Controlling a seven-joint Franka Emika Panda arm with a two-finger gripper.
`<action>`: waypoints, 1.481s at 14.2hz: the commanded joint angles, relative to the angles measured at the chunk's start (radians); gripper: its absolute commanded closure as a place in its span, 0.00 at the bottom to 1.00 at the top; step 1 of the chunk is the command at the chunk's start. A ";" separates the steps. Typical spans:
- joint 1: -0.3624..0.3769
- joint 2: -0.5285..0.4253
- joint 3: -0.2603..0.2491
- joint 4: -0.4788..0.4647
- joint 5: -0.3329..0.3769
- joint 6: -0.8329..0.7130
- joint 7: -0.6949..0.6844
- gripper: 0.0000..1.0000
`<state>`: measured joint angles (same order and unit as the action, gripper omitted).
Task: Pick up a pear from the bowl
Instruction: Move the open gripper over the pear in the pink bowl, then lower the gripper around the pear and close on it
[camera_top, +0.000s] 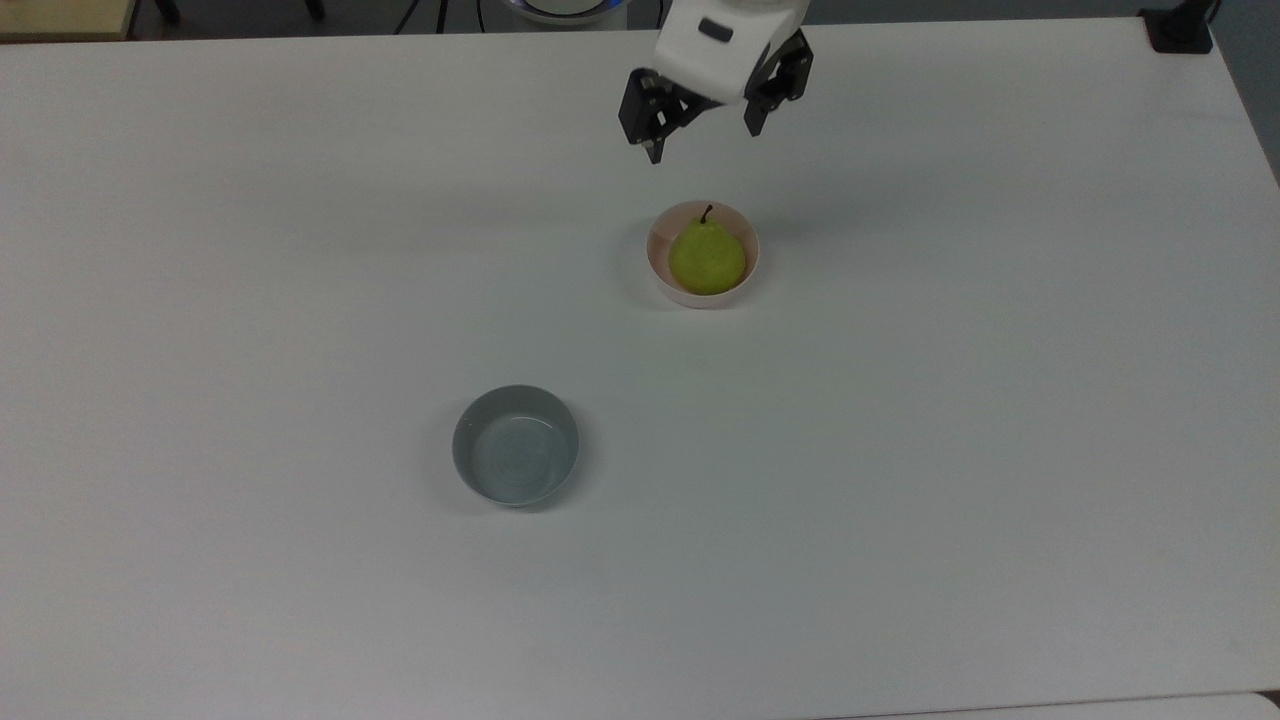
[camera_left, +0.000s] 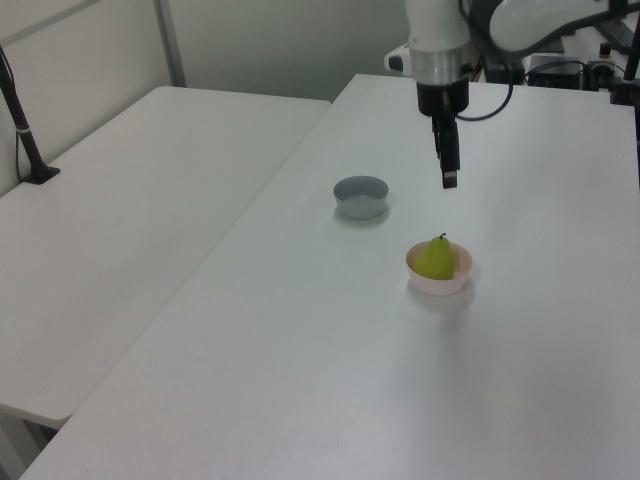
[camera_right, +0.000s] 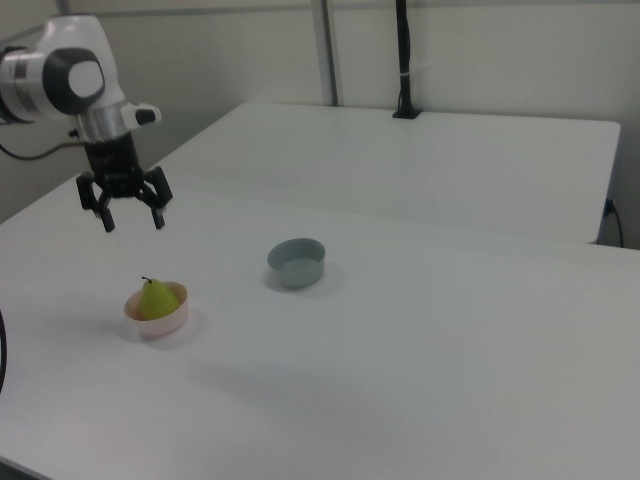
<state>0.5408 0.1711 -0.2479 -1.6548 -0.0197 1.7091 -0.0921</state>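
Observation:
A yellow-green pear with a short dark stem stands upright in a pale pink bowl on the white table; I also see the pear in the bowl in the left view, and the pear and bowl in the right view. My gripper hangs in the air above the table, just beyond the bowl toward the top view's upper edge. It is open with nothing between its black fingers. In the left view the gripper points down above the pear.
A grey-blue bowl sits empty toward the top view's lower left of the pink bowl, also seen as a grey-blue bowl in the right view. A second white table adjoins, with a black post at its far edge.

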 joint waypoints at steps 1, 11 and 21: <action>0.002 0.024 0.009 -0.049 0.012 0.056 -0.038 0.00; 0.039 0.180 0.009 -0.103 -0.005 0.170 -0.040 0.00; 0.038 0.239 0.007 -0.108 -0.020 0.227 -0.047 0.16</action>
<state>0.5792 0.4069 -0.2316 -1.7424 -0.0257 1.8941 -0.1147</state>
